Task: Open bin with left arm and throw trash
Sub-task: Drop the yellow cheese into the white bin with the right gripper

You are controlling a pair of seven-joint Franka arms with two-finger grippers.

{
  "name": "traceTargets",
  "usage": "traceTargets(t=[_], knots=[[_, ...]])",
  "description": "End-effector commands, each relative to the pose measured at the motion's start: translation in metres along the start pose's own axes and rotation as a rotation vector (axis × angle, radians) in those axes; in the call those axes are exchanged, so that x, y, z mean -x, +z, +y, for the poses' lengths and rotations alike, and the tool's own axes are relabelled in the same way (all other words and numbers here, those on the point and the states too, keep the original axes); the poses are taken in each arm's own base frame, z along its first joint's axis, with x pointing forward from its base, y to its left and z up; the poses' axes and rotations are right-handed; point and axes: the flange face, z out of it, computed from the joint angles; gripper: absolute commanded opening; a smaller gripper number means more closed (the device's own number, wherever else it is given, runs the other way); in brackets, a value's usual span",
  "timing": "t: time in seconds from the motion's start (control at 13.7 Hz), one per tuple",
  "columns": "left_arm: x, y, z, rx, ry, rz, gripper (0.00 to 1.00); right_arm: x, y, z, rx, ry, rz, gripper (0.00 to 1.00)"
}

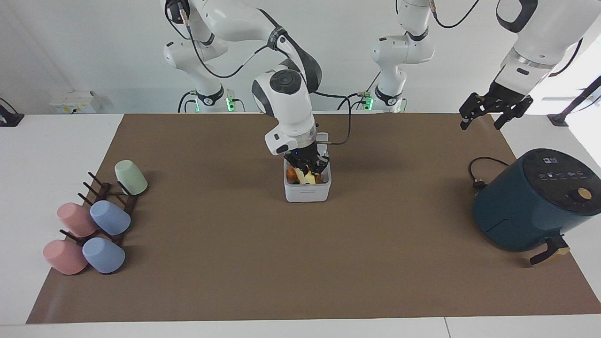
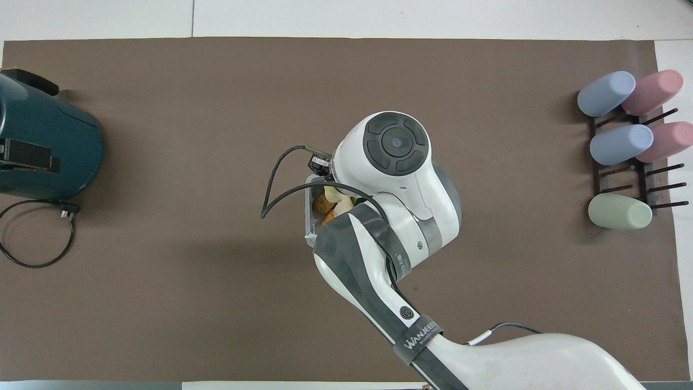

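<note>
The white bin [image 1: 307,192] stands at the middle of the brown mat, and my right arm hides its lid. My right gripper [image 1: 307,165] hangs low over the bin's opening, right above the trash [image 1: 307,177] inside: pale and orange food pieces. In the overhead view my right arm's wrist covers most of the bin [image 2: 308,216], and only a few pieces of trash [image 2: 331,199] show. My left gripper [image 1: 483,117] is open and empty, raised high over the mat's edge at the left arm's end. It shows over the air fryer in the overhead view [image 2: 24,157].
A dark teal air fryer [image 1: 535,202] with its black cable [image 1: 479,173] stands at the left arm's end. A dark rack [image 1: 105,197] with pastel cups [image 1: 109,218] sits at the right arm's end.
</note>
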Motion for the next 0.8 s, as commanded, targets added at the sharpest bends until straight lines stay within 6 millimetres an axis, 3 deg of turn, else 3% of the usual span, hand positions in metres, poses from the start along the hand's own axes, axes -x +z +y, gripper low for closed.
traceTargets(t=[0.0, 0.15, 0.73], knots=[[-0.002, -0.004, -0.011, -0.005, 0.025, -0.016, 1.0, -0.003, -0.011, 0.002, -0.019, 0.02, 0.009, 1.0], [0.002, 0.0, -0.009, 0.0, 0.034, -0.027, 1.0, -0.011, -0.023, 0.006, -0.033, 0.03, 0.022, 1.0], [0.004, 0.005, -0.004, 0.003, 0.032, -0.03, 1.0, 0.01, -0.018, 0.01, 0.012, 0.038, -0.02, 1.0]])
